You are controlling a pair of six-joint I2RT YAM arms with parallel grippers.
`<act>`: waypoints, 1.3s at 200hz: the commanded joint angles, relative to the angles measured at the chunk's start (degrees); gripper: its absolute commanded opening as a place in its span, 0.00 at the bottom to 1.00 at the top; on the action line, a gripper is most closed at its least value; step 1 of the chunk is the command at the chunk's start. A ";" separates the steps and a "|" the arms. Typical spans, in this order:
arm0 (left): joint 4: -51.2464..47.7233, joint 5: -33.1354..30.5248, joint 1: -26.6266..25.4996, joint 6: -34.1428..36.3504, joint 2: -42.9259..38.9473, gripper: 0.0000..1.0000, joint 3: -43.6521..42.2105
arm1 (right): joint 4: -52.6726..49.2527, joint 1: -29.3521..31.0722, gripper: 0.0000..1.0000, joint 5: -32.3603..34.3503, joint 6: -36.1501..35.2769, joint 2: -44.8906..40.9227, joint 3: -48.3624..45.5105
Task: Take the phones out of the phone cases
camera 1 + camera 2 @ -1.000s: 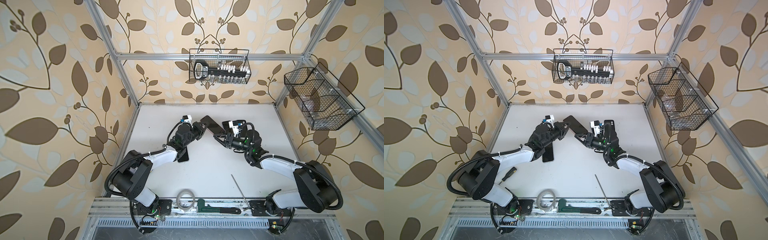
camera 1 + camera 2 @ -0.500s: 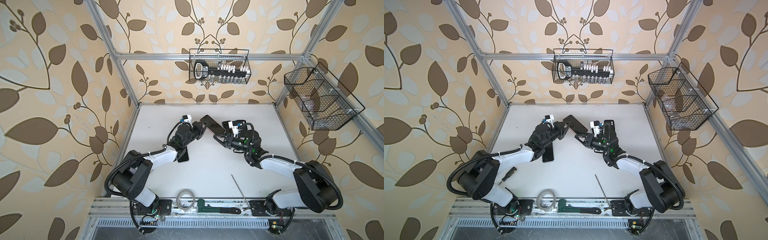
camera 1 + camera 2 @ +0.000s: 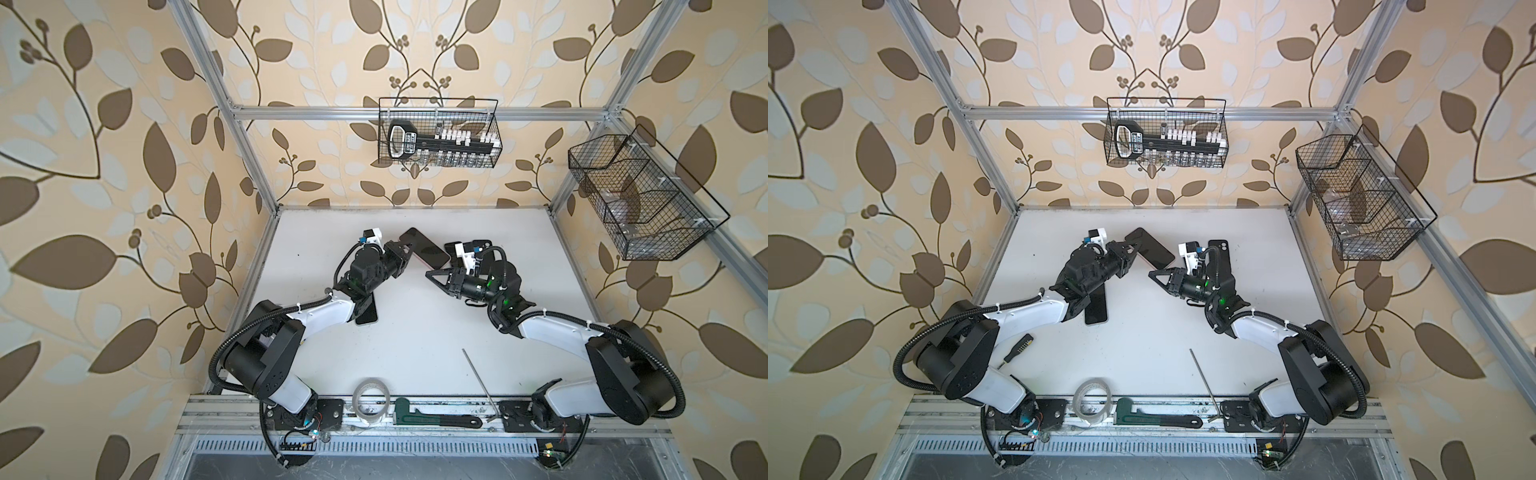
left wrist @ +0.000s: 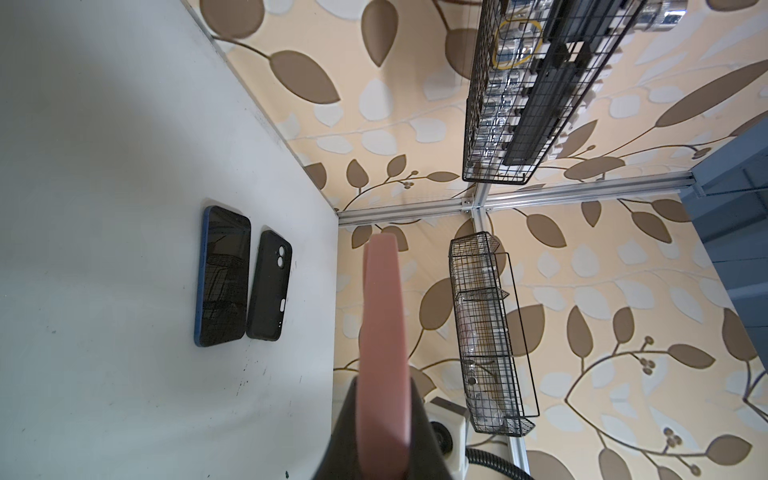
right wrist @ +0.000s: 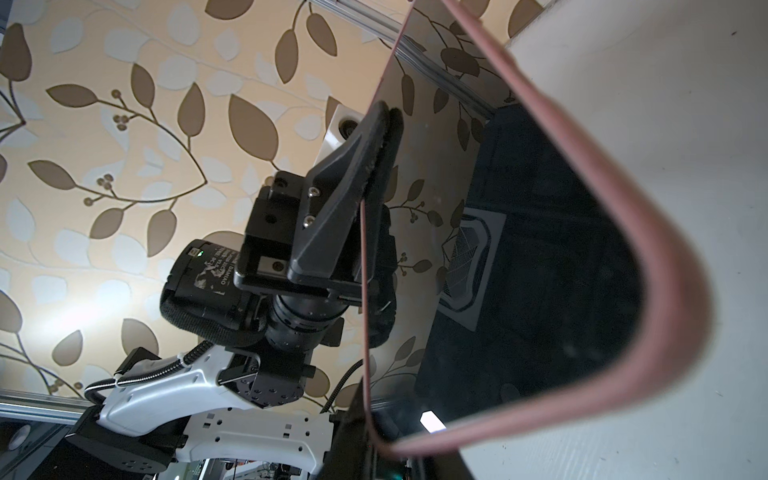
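Vs a second ago: right gripper [image 3: 430, 274] had its jaws spread wider; now they are drawn nearly together on the near corner of the pink phone case [image 5: 623, 216], tip in about the same spot. The rest is unchanged. Left gripper [image 3: 405, 252] is clamped tight on the opposite side of the same case, holding it tilted off the table [image 3: 415, 340] near the back middle, between both grippers. The phone [image 5: 540, 270] sits inside the case, dark screen showing. Counts: three phones, namely the cased one, a blue phone [image 4: 222, 278] lying flat and a dark phone [image 3: 1096, 309] partly under the left arm. Two cases: pink, plus a black case [image 4: 270, 286] just beside the blue phone. Two wire baskets [image 3: 438, 160] [image 3: 644, 195], one tape roll [image 3: 371, 397], one pipe wrench [image 3: 436, 419], one metal rod [image 3: 480, 382], one screwdriver [image 3: 1017, 349].
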 commanded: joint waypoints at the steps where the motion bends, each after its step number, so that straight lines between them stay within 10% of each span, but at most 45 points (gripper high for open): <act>1: 3.44 0.72 -0.55 0.01 -0.32 0.00 2.16 | 4.47 0.06 0.16 0.79 -0.31 0.13 0.60; 103: 4.12 0.90 -0.55 -0.55 -0.49 0.00 1.44 | 8.30 -1.45 0.22 -0.35 1.90 0.57 0.49; 260: 8.26 0.46 -0.63 -9.12 0.82 0.00 0.03 | 8.64 -1.83 0.00 0.30 -2.56 3.23 -0.42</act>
